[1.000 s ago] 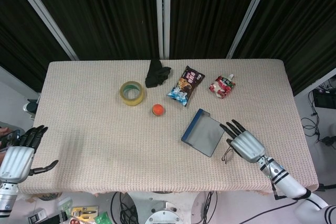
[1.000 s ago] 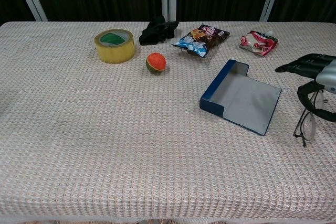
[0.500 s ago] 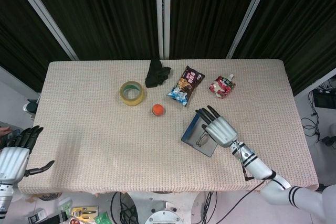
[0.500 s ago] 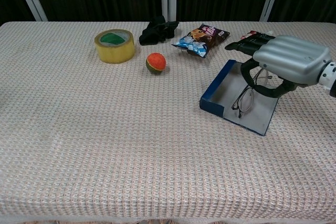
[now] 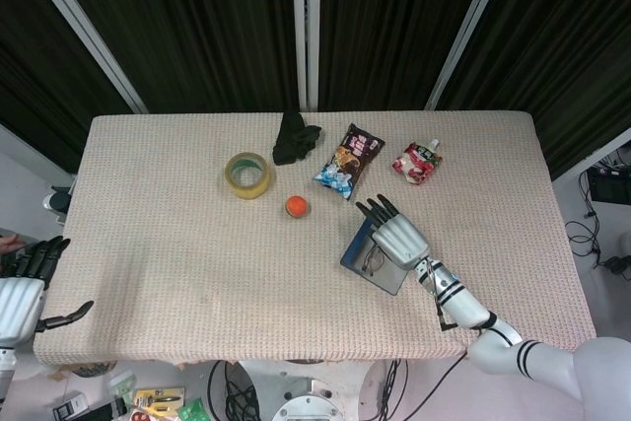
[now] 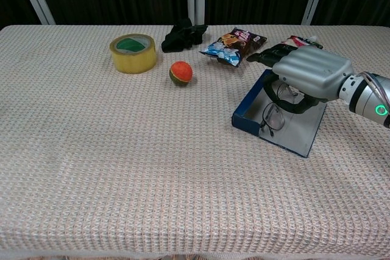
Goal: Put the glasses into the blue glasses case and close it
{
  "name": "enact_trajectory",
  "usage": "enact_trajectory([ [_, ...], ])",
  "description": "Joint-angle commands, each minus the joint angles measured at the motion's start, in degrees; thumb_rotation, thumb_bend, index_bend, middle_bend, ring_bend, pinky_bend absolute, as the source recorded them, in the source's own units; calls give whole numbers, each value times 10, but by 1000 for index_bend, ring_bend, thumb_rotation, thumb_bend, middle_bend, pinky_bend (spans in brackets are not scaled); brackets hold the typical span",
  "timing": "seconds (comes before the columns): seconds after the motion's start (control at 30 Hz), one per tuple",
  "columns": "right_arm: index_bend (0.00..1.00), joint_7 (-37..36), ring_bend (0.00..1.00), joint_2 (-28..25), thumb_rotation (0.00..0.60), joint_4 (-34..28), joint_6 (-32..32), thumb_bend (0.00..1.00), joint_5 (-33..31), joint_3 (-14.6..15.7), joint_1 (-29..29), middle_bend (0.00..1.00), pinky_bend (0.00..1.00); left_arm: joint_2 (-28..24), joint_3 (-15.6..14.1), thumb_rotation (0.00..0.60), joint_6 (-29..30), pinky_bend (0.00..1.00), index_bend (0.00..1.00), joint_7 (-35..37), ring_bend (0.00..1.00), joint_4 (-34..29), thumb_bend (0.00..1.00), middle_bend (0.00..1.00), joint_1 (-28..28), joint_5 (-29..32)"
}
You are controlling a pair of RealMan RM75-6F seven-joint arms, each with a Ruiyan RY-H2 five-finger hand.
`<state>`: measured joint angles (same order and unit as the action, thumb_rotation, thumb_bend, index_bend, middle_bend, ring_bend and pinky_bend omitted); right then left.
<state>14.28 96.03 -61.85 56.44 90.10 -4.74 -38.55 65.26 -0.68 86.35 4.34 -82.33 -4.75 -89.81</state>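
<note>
The blue glasses case (image 5: pixel 357 249) (image 6: pixel 247 115) lies open on the table's right half, its grey lid flat toward the front right. My right hand (image 5: pixel 396 235) (image 6: pixel 308 72) hovers over the case and holds the dark-framed glasses (image 5: pixel 372 261) (image 6: pixel 272 115) between thumb and fingers. The glasses hang down into the open case, just above or touching its inside. My left hand (image 5: pixel 22 293) is off the table's left edge, fingers spread, holding nothing.
A yellow tape roll (image 5: pixel 247 175) (image 6: pixel 133 52), an orange ball (image 5: pixel 297 206) (image 6: pixel 181 72), a black cloth (image 5: pixel 294 137) (image 6: pixel 183 35), a snack bag (image 5: pixel 349 161) (image 6: pixel 233 45) and a red pouch (image 5: pixel 418 162) (image 6: pixel 297 48) lie along the far half of the table.
My right hand lifted the glasses from the table right of the case and carried them left over the open case. My left hand drifted slightly left.
</note>
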Motion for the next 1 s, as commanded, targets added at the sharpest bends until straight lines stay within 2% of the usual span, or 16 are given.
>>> enact_trajectory([
  [0.03, 729, -4, 0, 5, 600, 4, 2, 477, -1, 1, -3, 0, 0, 0, 0, 368, -2, 225, 61, 2, 88, 2, 144, 78, 1, 3],
  [0.13, 680, -9, 0, 11, 600, 11, 6, 472, 1, 3, -5, 0, 0, 0, 0, 380, -3, 225, 62, 5, 88, 4, 144, 78, 2, 3],
  [0.2, 599, -11, 0, 13, 600, 14, 9, 459, 3, 6, -6, 0, 0, 1, 0, 381, -2, 225, 62, 6, 88, 5, 144, 78, 2, 2],
  [0.37, 283, -18, 0, 8, 600, 15, 17, 391, 7, 13, -6, 0, 0, 2, 0, 380, -4, 225, 61, 6, 88, 6, 144, 78, 1, 1],
  [0.5, 186, -35, 0, 1, 600, 13, 33, 383, 13, 17, -2, 0, 0, 1, 0, 378, -4, 225, 62, 4, 88, 4, 144, 78, 1, 0],
  [0.63, 48, -57, 0, -6, 600, 14, 52, 381, 23, 23, 2, 0, 0, 2, -1, 380, -6, 225, 62, 2, 87, 2, 144, 78, 1, 1],
  [0.73, 2, -71, 0, -13, 600, 13, 70, 380, 31, 29, 7, 0, 0, 4, -1, 380, -7, 225, 62, 1, 88, 2, 144, 78, 0, 0],
  [0.87, 0, -87, 0, -37, 600, 4, 94, 374, 45, 45, 21, 0, 0, 5, -2, 379, -7, 225, 62, -1, 88, 1, 145, 78, 0, -2],
  [1.0, 0, -79, 0, -71, 600, -11, 92, 323, 52, 66, 32, 0, 0, 5, -3, 379, -9, 225, 62, -4, 88, -1, 144, 78, 0, -3],
])
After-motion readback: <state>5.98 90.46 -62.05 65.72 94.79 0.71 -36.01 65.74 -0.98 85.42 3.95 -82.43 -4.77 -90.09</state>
